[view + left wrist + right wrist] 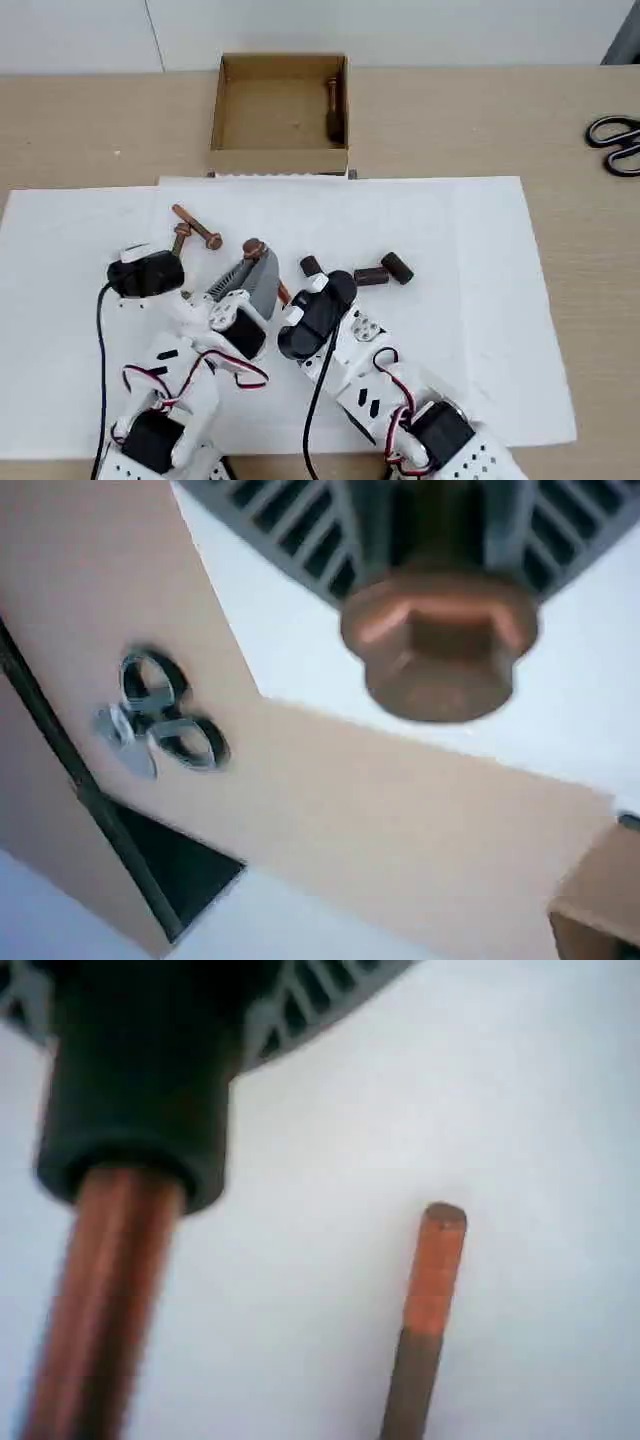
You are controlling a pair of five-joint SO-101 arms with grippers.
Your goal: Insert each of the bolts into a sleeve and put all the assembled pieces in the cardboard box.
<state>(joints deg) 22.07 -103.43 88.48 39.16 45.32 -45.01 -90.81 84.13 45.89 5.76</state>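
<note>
Over the middle of the white paper (480, 300), left gripper (255, 268) pinches a copper hex-head bolt (438, 645), right gripper (309, 270) a black cylindrical sleeve (130, 1130), seemingly for mating.

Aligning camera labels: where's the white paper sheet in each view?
High view: white paper sheet under both arms, one edge by the cardboard box.
Left wrist view: sheet behind the bolt head, meeting bare table.
Right wrist view: sheet behind the sleeve.
Landmark: scissors, off the sheet, high and left wrist.
</note>
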